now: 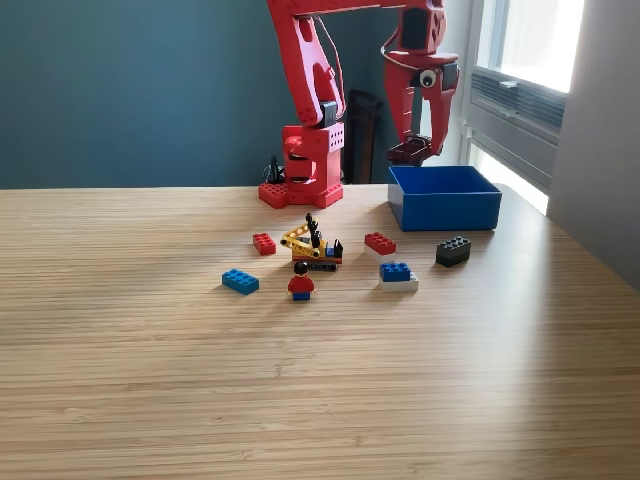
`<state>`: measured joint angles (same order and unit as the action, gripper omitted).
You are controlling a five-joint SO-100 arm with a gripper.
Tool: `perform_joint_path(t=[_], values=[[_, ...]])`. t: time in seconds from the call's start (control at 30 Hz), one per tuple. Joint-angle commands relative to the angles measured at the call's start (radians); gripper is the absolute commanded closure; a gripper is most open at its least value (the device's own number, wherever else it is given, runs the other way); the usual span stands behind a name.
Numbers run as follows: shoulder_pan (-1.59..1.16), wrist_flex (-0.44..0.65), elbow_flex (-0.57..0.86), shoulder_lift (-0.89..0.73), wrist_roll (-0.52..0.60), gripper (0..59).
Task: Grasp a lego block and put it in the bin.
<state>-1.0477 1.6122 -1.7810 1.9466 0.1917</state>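
I see jaws (411, 151) above bin (444, 196) rear-left corner, ext. view; dark item gripped, bricks on bench nearer camera.

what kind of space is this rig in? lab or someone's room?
Probably a home or office room, not a lab: a wooden table, a teal painted wall and a daylit window beside the red arm.
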Motion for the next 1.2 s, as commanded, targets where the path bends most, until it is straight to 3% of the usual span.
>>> perform_joint_path(t=[0.03, 0.2, 0.53, 0.57, 0.8, 0.93, 1.0, 1.07, 1.2], values=[[-0.175, -0.044, -0.014, 0.077, -0.006, 58.6], [-0.225, -0.110, -0.044, 0.057, -0.017, 58.6], [-0.241, -0.115, 0.015, -0.101, -0.029, 58.4], [-0.241, -0.115, 0.017, -0.115, -0.032, 57.2], [-0.238, -0.112, 0.026, -0.149, -0.051, 33.7], [-0.227, -0.112, 0.037, -0.149, -0.052, 28.6], [-0.215, -0.110, 0.048, -0.149, -0.052, 29.4], [-0.190, -0.110, 0.064, -0.149, -0.052, 34.8], [-0.086, -0.110, 0.104, -0.141, -0.032, 55.7]])
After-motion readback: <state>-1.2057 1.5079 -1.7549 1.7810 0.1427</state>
